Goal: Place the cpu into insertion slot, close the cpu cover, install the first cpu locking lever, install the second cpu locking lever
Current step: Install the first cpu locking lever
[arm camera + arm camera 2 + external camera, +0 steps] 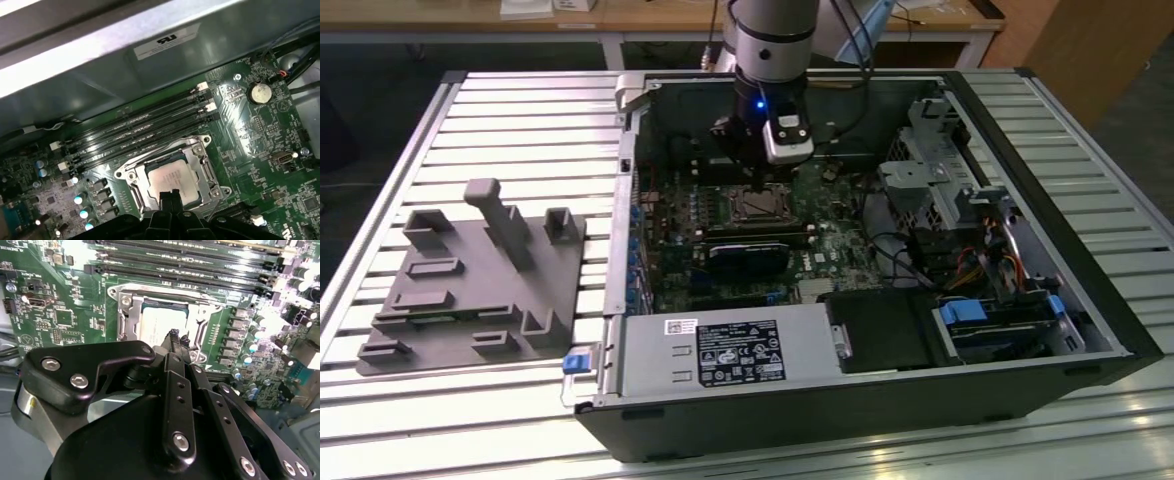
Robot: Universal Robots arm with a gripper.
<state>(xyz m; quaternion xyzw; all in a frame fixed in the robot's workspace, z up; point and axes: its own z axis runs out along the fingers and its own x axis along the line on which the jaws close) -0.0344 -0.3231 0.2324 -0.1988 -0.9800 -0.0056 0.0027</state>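
The cpu [172, 178] shows its pale silvery face, lying flat in the insertion slot [754, 207] on the green board inside the open computer case. The cpu cover [206, 167], a silvery frame with a square window, lies down around the chip; in the second wrist view the cover [129, 320] frames the cpu [157, 322]. My gripper [761, 183] hangs straight over the slot. In both wrist views its black fingertips sit close together, holding nothing, just above the chip's edge: gripper [170, 196], gripper [178, 337].
Long black memory slots [140, 130] run beside the socket. A black card [750, 255] and a grey power supply box [720, 355] lie toward the case front, drive cages [934, 180] and cables at the exterior view's right. A grey fixture block [467, 280] sits on the table outside.
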